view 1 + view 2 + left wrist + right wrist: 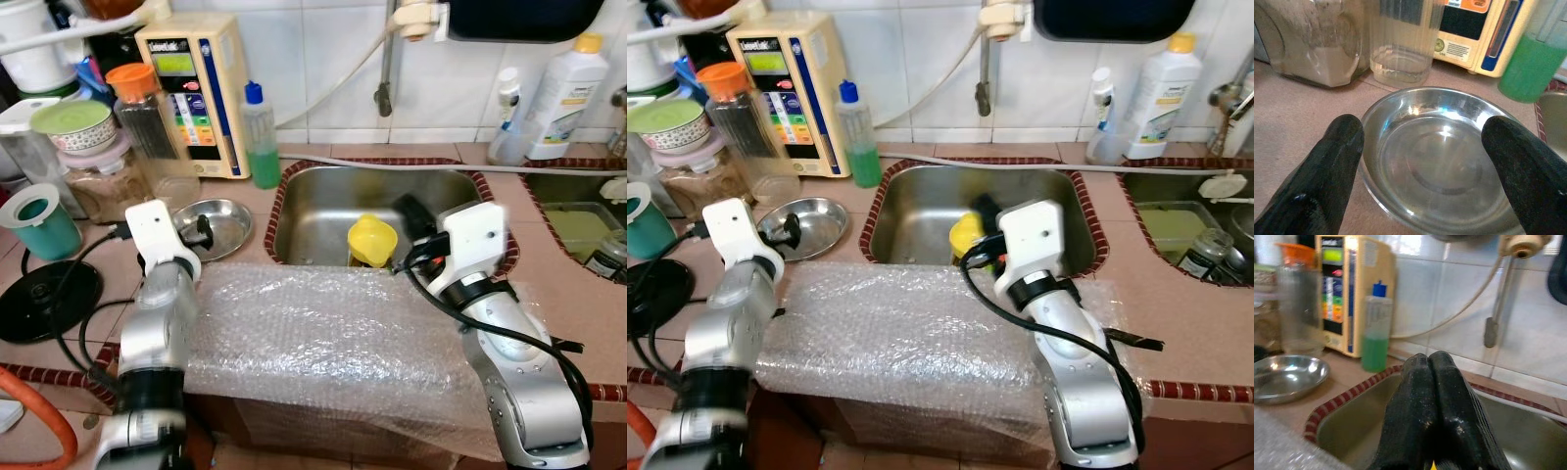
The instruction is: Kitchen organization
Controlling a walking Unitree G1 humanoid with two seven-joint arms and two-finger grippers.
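Your left gripper hangs just above the steel dish on the pink counter, its two black fingers spread wide, one toward each side of the rim, with nothing between them. In the left wrist view the dish sits empty and shiny below the fingertips; you cannot tell from it whether the pads touch the rim. The dish lies just to the left of the sink, in front of the clear jar with the orange lid and the cream water-purifier unit.

Your right gripper reaches out over the sink basin with its fingers pressed flat together; the right wrist view shows no gap between them. A sliver of yellow shows at their base, but you cannot tell whether anything is pinched there. In the head views the yellow cup-like piece sits in the basin just beside and below this gripper.

A sheet of bubble wrap lies over the front edge of the counter between your two arms. A bottle of green liquid with a blue cap stands at the sink's back left corner, touching nothing you hold. A white bottle with a yellow cap stands by the tiled wall on the far right. A teal cup and a black round lid rest on the counter near your left arm.
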